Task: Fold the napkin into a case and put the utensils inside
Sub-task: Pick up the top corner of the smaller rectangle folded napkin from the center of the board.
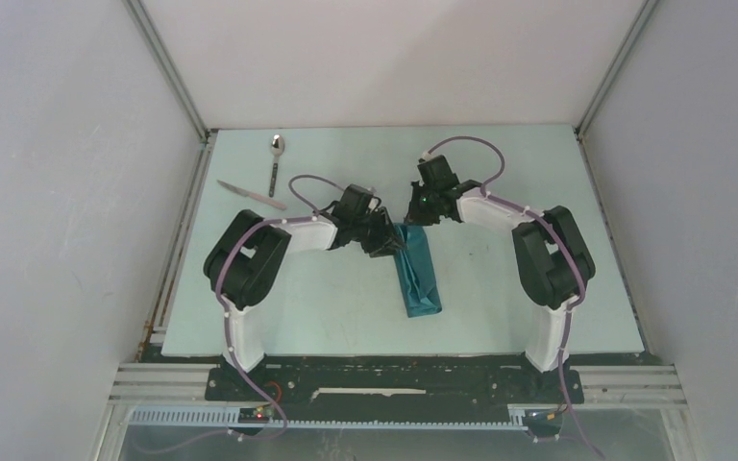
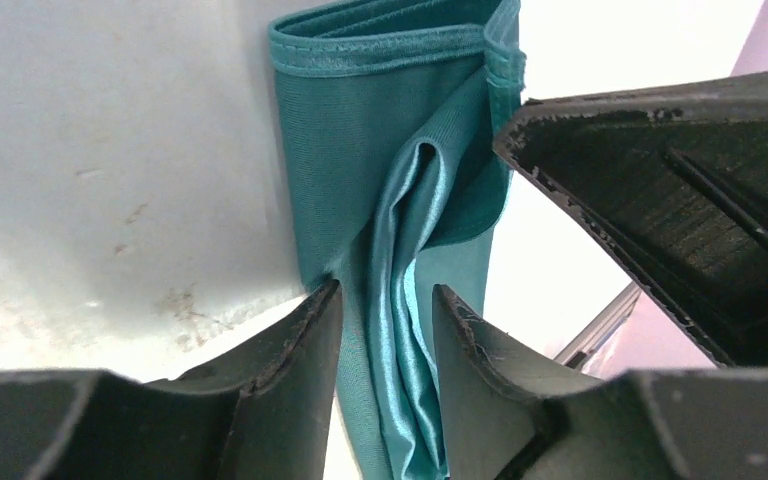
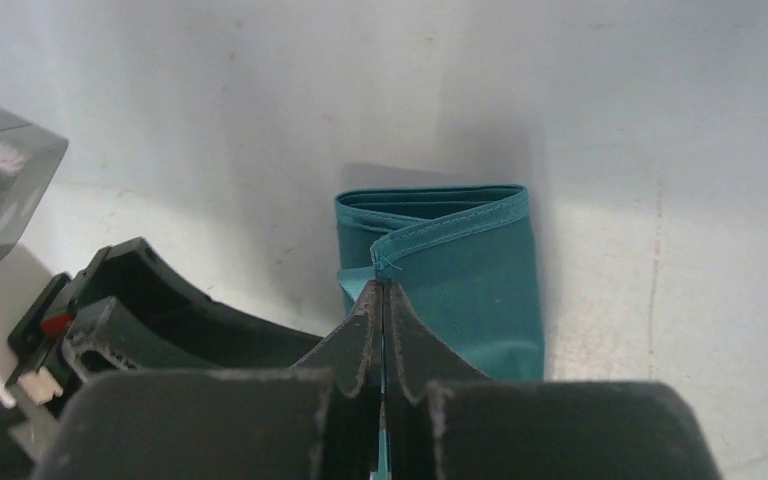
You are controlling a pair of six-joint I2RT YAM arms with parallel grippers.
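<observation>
The soft teal cloth napkin (image 1: pixel 418 272) lies in the middle of the pale surface (image 1: pixel 500 288), folded into a narrow long strip running away from the arm bases. The folding looks nearly done, and the step in hand seems to be shaping the far end into a case. The right end effector (image 3: pixel 381 300) is clenched on the stitched hem of a top layer at that end, with a sliver of teal showing between its pressed-together fingers. The left end effector (image 2: pixel 385 325) straddles a loose, glossy ridge of cloth with its jaws spread apart. The fabric passes between them without being visibly pinched, so I judge it released. The small shiny metal spoon (image 1: pixel 276 161) and the slim silver table knife (image 1: pixel 250 195) lie close together near the far left corner, well apart from the napkin and untouched. The next move probably calls for the right arm to hold the layer steady so that a mouth opens. The left arm would then reach for the thin utensils, which need a low, careful pinch.
</observation>
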